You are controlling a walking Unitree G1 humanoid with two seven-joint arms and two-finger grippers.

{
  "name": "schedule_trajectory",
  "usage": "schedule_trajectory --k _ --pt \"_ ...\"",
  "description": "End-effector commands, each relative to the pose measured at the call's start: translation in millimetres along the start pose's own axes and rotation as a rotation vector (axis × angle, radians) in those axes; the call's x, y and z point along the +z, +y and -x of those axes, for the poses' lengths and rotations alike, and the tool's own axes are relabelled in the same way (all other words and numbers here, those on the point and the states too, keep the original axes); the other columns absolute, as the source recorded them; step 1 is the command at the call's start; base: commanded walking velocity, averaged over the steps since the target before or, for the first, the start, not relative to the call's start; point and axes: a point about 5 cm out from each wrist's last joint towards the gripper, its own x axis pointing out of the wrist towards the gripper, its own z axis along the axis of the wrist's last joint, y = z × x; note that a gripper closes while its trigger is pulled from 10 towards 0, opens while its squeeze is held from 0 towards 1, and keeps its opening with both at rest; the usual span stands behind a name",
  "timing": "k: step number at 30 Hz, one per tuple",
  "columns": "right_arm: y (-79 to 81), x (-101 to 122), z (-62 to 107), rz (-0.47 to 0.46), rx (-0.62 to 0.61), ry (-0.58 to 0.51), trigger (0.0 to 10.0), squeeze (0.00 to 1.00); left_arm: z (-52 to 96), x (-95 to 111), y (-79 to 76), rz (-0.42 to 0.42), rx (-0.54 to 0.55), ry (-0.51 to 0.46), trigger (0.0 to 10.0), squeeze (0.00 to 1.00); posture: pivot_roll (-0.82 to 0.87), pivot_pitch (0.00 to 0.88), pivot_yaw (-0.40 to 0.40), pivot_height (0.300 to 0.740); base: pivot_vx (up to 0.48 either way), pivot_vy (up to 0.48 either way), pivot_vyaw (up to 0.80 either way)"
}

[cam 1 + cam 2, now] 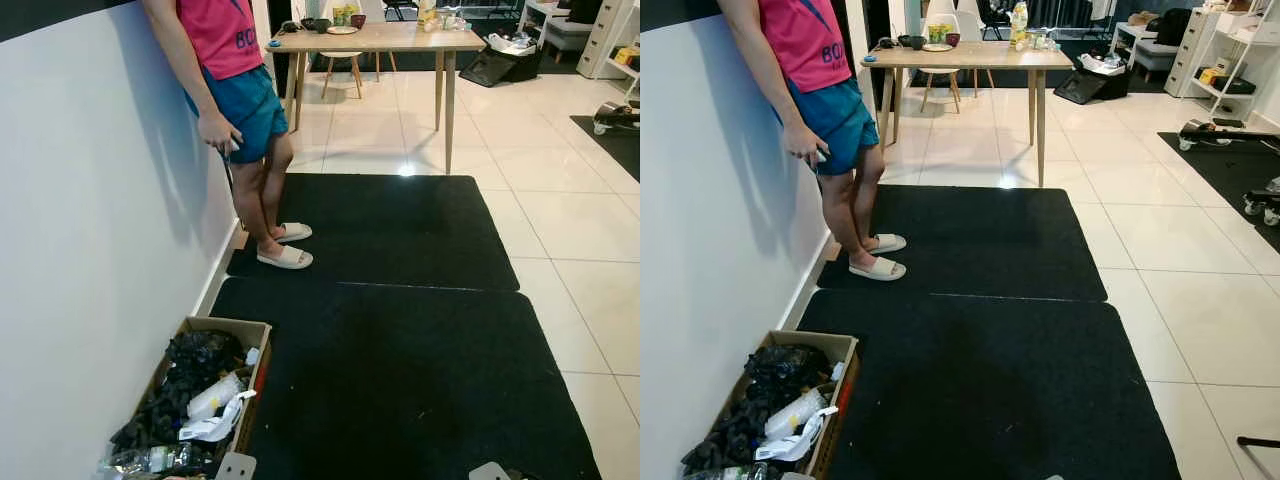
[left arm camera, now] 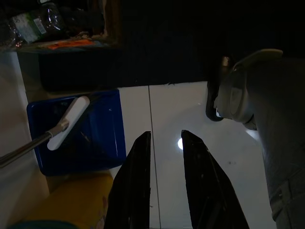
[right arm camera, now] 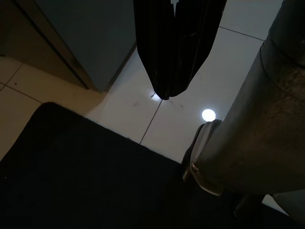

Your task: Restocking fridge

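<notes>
Two black floor mats lie end to end on the white tiled floor. One open brown cardboard box sits against the white wall, crammed with black wrappers and at least two clear plastic bottles. One person in a pink shirt and blue shorts leans on that wall in two pale slippers. Beyond stands one wooden table carrying bowls and bottles. No fridge can be made out.

The left gripper hangs over the tile, its two fingers slightly apart, near a blue tray holding a white-headed tool. The right gripper hangs beside a mat's edge, fingers pressed together.
</notes>
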Motion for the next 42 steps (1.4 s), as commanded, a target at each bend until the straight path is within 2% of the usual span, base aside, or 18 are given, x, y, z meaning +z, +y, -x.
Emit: schedule_trajectory --k 1,33,42 --pt "0.3 0.5 -0.1 -0.005 0.003 -0.001 10.0 0.00 -0.8 -2.0 -10.4 -0.015 -0.043 0.010 10.0 0.00 0.00 0.000 -0.034 0.740 0.255 0.000 0.00" --pt "0.4 -0.5 0.0 -0.011 0.011 0.009 10.0 0.00 -0.8 -1.9 -10.7 -0.029 -0.046 0.012 10.0 0.00 0.00 0.000 -0.034 0.740 0.270 0.000 0.00" --pt "0.0 -2.0 0.1 0.010 0.013 0.031 10.0 0.00 -0.8 -1.9 -10.9 -0.030 -0.047 0.012 10.0 0.00 0.00 0.000 -0.033 0.740 0.281 0.000 -0.66"
